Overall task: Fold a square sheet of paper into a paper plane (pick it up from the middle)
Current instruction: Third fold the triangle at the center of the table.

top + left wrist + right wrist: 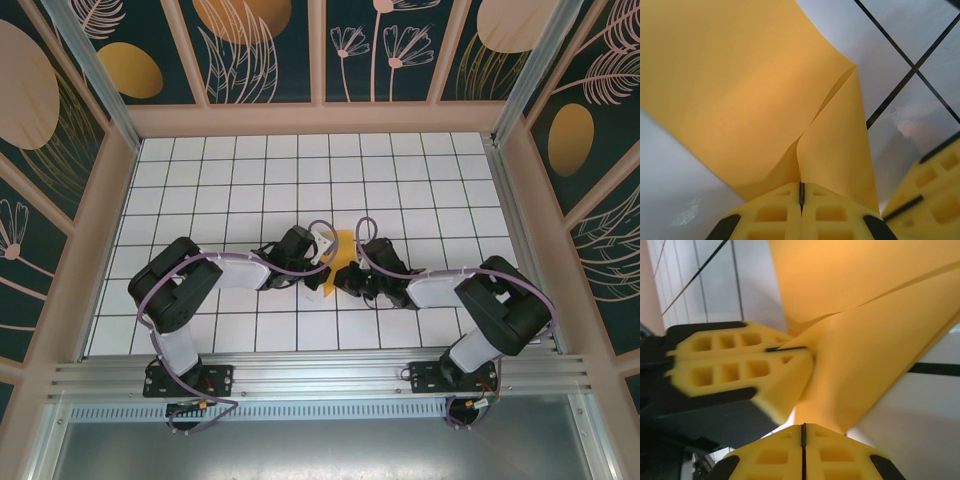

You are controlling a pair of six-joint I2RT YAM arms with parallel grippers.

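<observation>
My left claw [801, 194] is clenched on a fold of the square sheet of paper [740, 90], its pads pressed flat together. My right claw [803, 432] is at the same sheet just beside it. The creased orange-yellow sheet stands between both claws, over the middle of the tiled table [200, 180].

From above, the left gripper [322, 268] and right gripper [345, 275] hide most of the paper [344, 246], so we cannot tell its folded shape. In both wrist views it runs off the picture's edges. In the right wrist view the left gripper's fingers [735, 365] look blurred.
</observation>
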